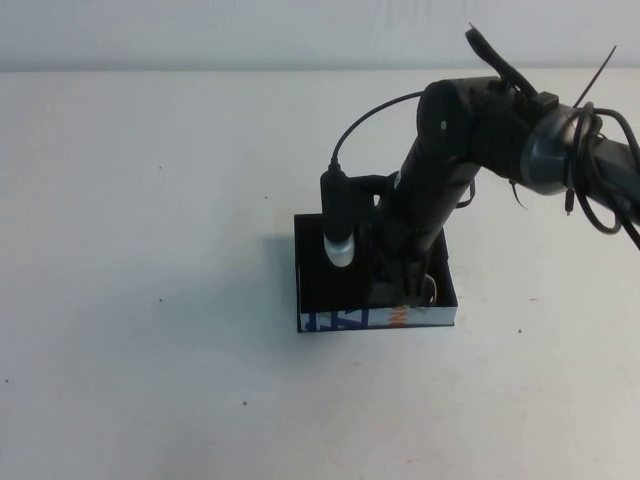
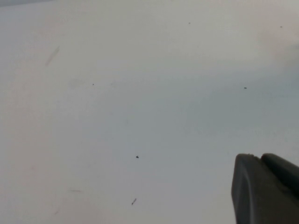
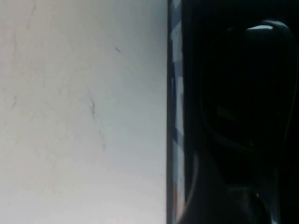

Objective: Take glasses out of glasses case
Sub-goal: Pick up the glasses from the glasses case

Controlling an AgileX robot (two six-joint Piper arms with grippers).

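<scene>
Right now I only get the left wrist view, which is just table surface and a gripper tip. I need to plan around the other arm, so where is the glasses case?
Observer: The glasses case sits mid-table in the high view, with its white printed side facing the camera.
Operator: Is the right arm near it?
Observer: Yes. The right gripper is down inside the case, in its right half.
Operator: And how close is my arm to all that?
Observer: The left gripper does not appear in the high view at all, so it is off to the side and well apart from the case.
</scene>
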